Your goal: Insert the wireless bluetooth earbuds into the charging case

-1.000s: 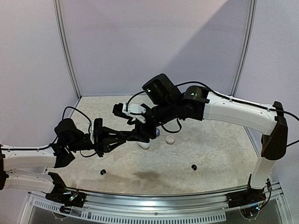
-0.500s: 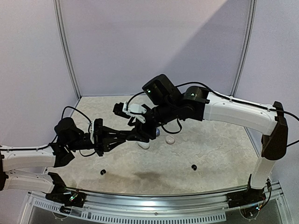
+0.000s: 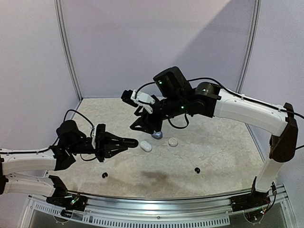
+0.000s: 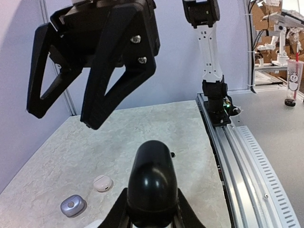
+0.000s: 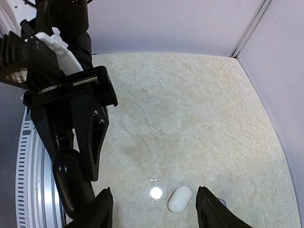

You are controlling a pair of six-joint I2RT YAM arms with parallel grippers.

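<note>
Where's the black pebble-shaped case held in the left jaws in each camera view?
Top external: black case left of centre, just left of a white case.
Left wrist: black case bottom centre, large in the foreground.
Right wrist: black case lower left.
Shared landmark: the metal rail, along the bottom, right side and left edge respectively.

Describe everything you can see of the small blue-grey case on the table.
The blue-grey case is a rounded pebble, smooth and glossy like plastic, with a round mark on top. It lies flat, apparently shut, on the marbled table, beside but apart from a white case. Nothing touches it; the open right gripper hangs above.
</note>
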